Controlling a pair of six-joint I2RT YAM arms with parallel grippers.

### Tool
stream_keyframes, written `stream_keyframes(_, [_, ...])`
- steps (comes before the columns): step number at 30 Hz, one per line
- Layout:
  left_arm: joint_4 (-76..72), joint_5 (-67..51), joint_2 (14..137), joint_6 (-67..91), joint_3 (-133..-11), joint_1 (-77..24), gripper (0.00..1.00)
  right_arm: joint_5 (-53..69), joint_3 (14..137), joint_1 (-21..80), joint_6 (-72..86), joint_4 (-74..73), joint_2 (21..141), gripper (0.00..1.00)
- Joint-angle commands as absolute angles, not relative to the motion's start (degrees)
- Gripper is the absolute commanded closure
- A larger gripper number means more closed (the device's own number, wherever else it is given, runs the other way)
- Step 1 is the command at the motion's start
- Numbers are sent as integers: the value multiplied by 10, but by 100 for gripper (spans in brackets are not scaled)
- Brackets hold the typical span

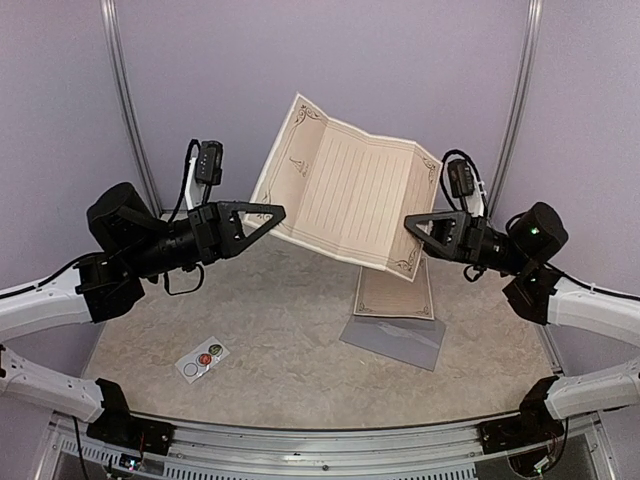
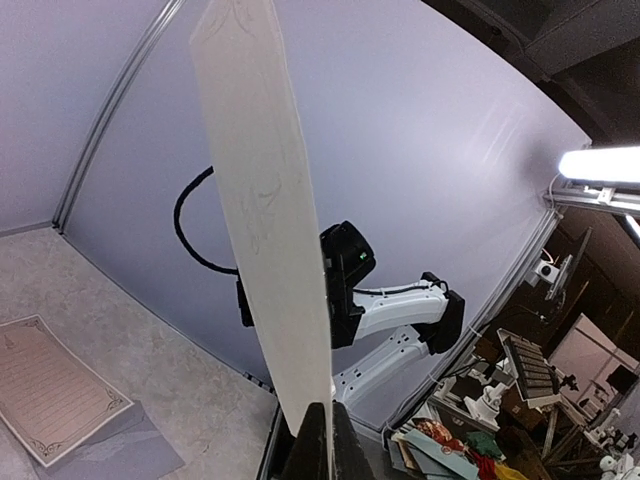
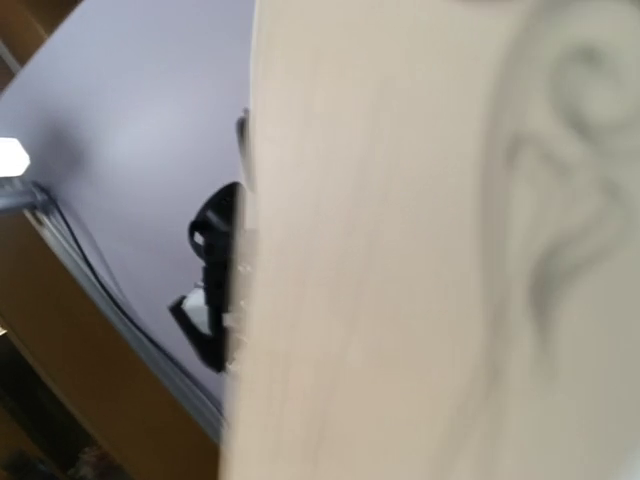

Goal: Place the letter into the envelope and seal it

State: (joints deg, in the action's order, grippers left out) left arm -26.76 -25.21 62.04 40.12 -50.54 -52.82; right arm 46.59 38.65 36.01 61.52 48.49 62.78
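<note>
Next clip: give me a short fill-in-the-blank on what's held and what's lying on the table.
1. The left gripper is shut on the edge of the ____.
2. A second cream sheet lies flat, overlapping the grey ____.
3. The sticker card lies on the ____ half of the table.
Missing words: letter; envelope; left.

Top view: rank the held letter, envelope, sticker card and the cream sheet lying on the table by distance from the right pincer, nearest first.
1. held letter, at the right pincer's tips
2. cream sheet, lying flat beneath it
3. envelope, under that sheet's near end
4. sticker card, far off at the near left
</note>
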Motion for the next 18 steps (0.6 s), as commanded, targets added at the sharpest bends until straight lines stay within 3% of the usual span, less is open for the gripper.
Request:
stream_keyframes(1, [-220,-226,623,379,-537,-533,100,436,391,366,610,489,597,85])
stream_keyframes(3, [-210,-226,625,378,-539,-534,100,413,386,366,601,470,587,100])
stream_keyframes(4, [-206,-225,626,379,-541,-534,95,404,383,366,598,465,583,100])
stream_keyframes(8, [-169,-202,619,367,-540,-534,43,388,382,366,579,444,570,100])
stream_keyframes(10, [-144,-174,601,357,-533,-530,32,382,387,366,566,422,566,100])
stream_keyframes(13, [-109,-128,569,352,-525,-512,23,398,398,366,554,404,566,100])
stream_keyframes(18, [-79,-99,540,402,-495,-425,21,482,448,367,526,355,587,100])
